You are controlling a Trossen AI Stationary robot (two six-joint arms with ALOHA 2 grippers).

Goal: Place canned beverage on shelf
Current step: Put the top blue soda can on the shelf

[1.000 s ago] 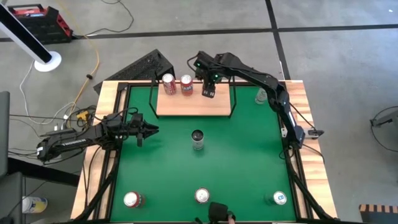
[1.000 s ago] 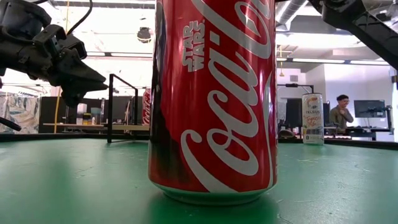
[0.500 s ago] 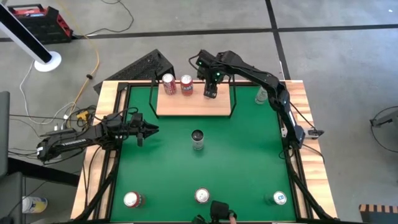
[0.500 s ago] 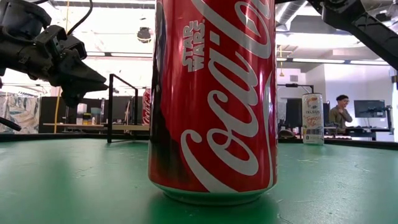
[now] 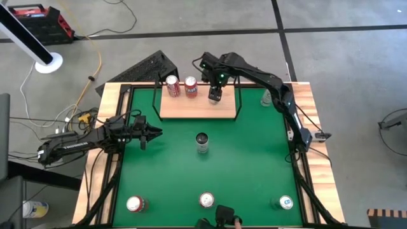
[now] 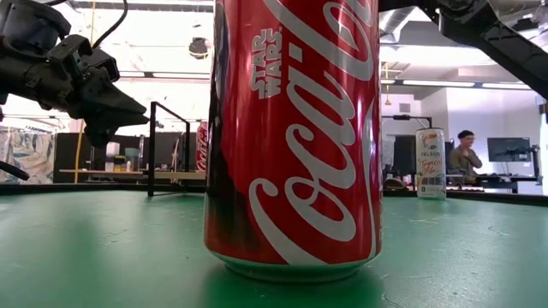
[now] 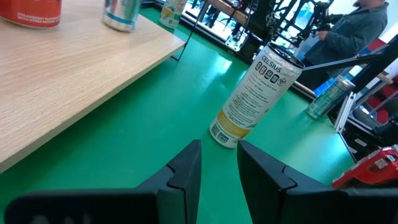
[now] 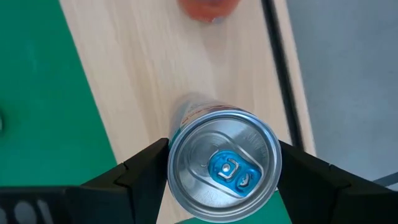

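We're setting a silver can [image 8: 224,165] down on the shelf [image 5: 197,108]; our right gripper [image 5: 215,94], fingers spread, straddles it. Next: lift clear. Left gripper [image 5: 152,133] waits, nearly closed, empty.

- In your low view the big red Coca-Cola can [image 6: 294,137] fills the middle, its top cut off by the edge, and it hides the table behind it.
- The blurred red object [image 8: 209,7] on the light-wood shelf [image 8: 143,74] is cut off in the right wrist view.
- The slim silver can [image 7: 122,14] loses its top in your left wrist view.
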